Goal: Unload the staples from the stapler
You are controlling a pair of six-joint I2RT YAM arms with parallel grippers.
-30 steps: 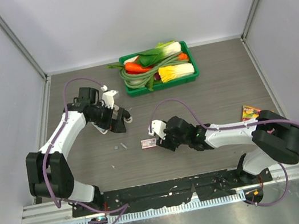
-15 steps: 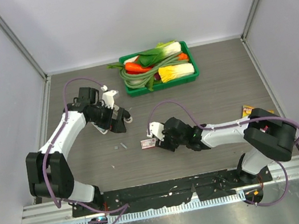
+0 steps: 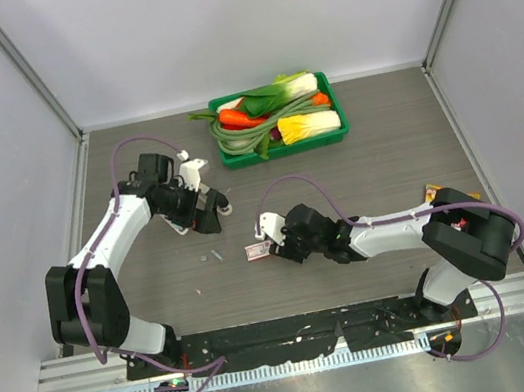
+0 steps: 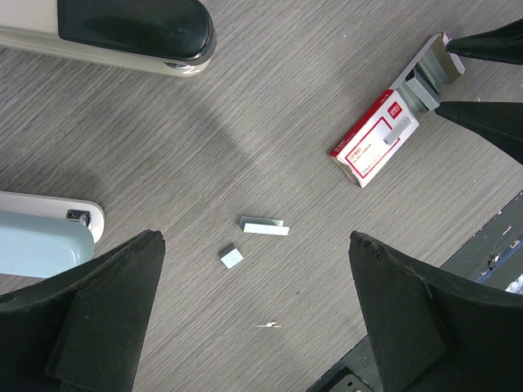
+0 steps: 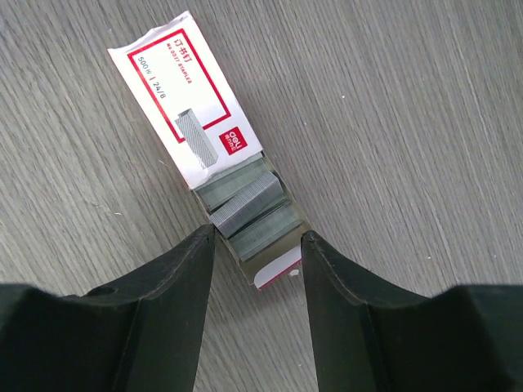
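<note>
Right end effector (image 5: 257, 235) crept left since one second back, jaws narrowing astride open drawer of staple box (image 5: 184, 106); pinch or not, cannot tell. Loose staples (image 4: 264, 225) on counter (image 4: 327, 98) just beyond. Left end effector (image 4: 253, 238) unmoved, jaws wide, empty, above them; stapler (image 4: 41, 245) beside its finger. Judgement: unloading looks partly done; box handling is side step. Vegetable tray (image 3: 285, 152) far back.

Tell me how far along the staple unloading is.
Done: two staples lie loose on the table beside the stapler. In hand: the right gripper straddles the open end of the staple box; the left gripper hangs open above. Left: whether the stapler is empty cannot be seen.
</note>
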